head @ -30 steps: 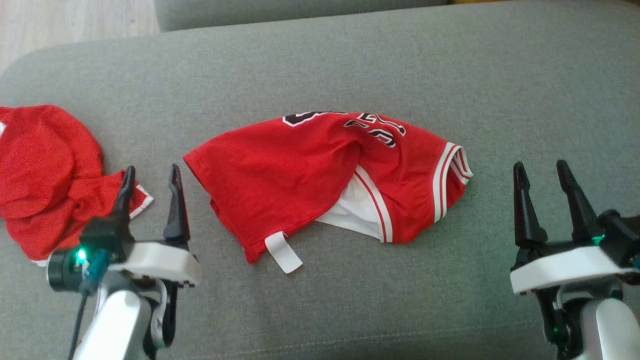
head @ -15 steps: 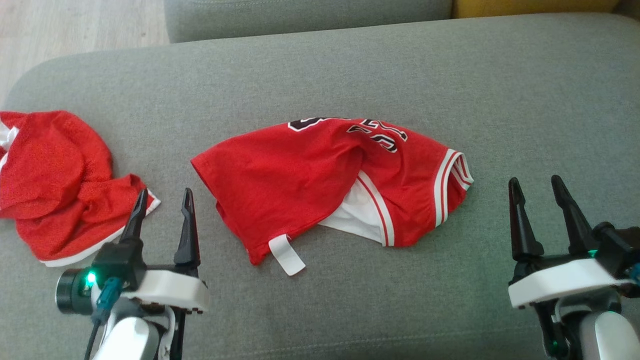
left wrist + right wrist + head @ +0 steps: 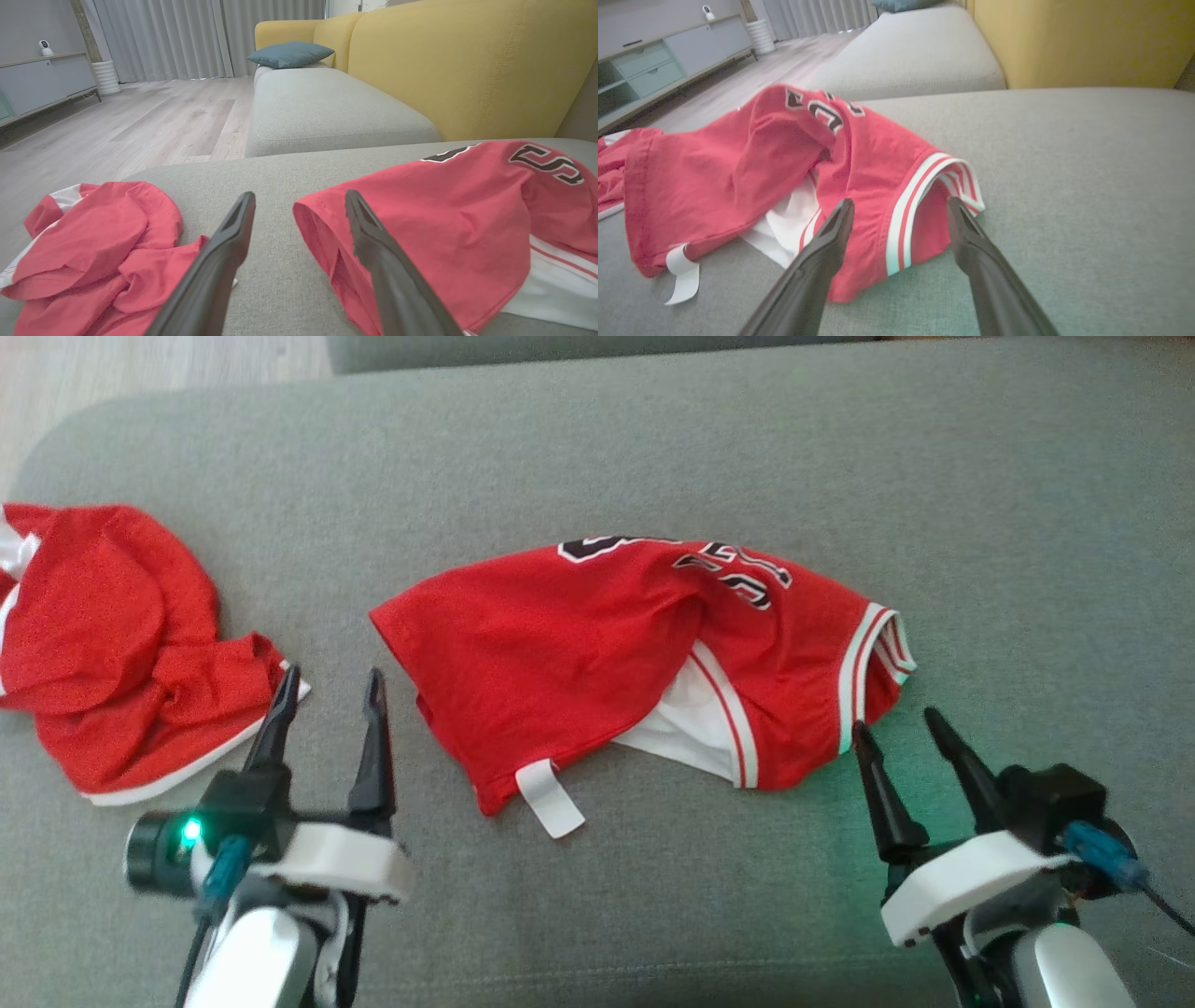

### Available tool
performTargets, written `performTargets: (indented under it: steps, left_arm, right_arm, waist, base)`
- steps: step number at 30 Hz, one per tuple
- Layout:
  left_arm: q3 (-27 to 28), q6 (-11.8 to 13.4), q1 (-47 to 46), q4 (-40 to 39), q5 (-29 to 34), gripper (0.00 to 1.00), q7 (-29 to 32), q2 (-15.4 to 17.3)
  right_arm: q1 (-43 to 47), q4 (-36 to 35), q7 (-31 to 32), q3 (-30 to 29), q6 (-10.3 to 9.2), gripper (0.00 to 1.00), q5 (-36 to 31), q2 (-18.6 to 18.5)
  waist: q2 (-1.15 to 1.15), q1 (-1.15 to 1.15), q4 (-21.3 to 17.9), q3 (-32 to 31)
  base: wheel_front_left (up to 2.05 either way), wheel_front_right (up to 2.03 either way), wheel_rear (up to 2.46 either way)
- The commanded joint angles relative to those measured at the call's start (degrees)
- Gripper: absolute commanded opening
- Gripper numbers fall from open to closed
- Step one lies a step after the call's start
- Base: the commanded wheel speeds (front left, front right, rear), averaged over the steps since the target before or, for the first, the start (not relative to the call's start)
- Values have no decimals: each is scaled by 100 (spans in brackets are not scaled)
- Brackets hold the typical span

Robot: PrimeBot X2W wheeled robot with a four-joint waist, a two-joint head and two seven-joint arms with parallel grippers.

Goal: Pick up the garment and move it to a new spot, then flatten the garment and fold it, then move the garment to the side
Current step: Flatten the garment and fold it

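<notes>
I have the red jersey (image 3: 579, 653) lying crumpled across the middle of the grey cushion (image 3: 653, 448), with black-and-white lettering along its far edge, a white lining showing underneath at its near edge, and a white tag (image 3: 551, 798) sticking out towards me onto bare cushion. Its striped red-and-white trim (image 3: 864, 663) sits at the end nearer the cushion's right side. A second red garment (image 3: 103, 644) is heaped at the cushion's left end, apart from the jersey. My left gripper (image 3: 333, 670) is over the near-left part of the cushion with its jaws spread wide and nothing between them. One finger is close to the white hem of the heap. In the left wrist view the gripper (image 3: 300, 194) frames a strip of bare cushion, and its other finger overlaps the jersey's (image 3: 444, 219) hemmed corner, though I cannot tell whether it touches. My right gripper (image 3: 893, 719) is over the near-right part of the cushion, also wide open and empty, with its tips just short of the striped trim. In the right wrist view the gripper (image 3: 900, 200) brackets that trim (image 3: 924, 186), with grey fabric showing under the fingers. Beyond the cushion's far edge the left wrist view shows a yellow sofa back (image 3: 467, 60) and a wooden floor (image 3: 140, 121).
</notes>
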Motion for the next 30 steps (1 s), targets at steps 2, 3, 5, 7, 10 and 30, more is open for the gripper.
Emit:
performTargets:
  steps: [2, 3, 5, 7, 10, 30]
  left_arm:
    - [145, -17, -383, -184, 57, 100, -20, 27]
    - [132, -22, -422, -177, 63, 100, -25, 8]
    - [97, -34, -510, -139, 77, 100, -39, -48]
    - [86, -41, -544, -105, 81, 100, -48, -75]
    - [80, -49, -571, -57, 84, 100, -60, -106]
    - [107, -92, -655, 17, 136, 100, -85, -149]
  right_arm:
    - [-369, 49, -4, 204, 23, 100, 92, -184]
    - [-431, 162, -19, 231, 23, 100, 114, -224]
    - [-596, 470, -46, 313, 23, 100, 206, -314]
    - [-679, 639, 9, 450, 23, 100, 347, -371]
    - [-756, 785, 165, 712, 23, 24, 685, -468]
    - [-966, -471, -54, 81, 23, 0, 1347, -1430]
  waist:
    - [0, 0, 106, 145]
    - [0, 0, 128, 180]
    - [0, 0, 181, 256]
    - [0, 0, 198, 285]
    - [0, 0, 201, 311]
    - [0, 0, -30, 311]
  base:
    - [0, 0, 0]
    - [0, 0, 0]
    - [0, 0, 0]
    - [0, 0, 0]
    - [0, 0, 0]
    - [0, 0, 0]
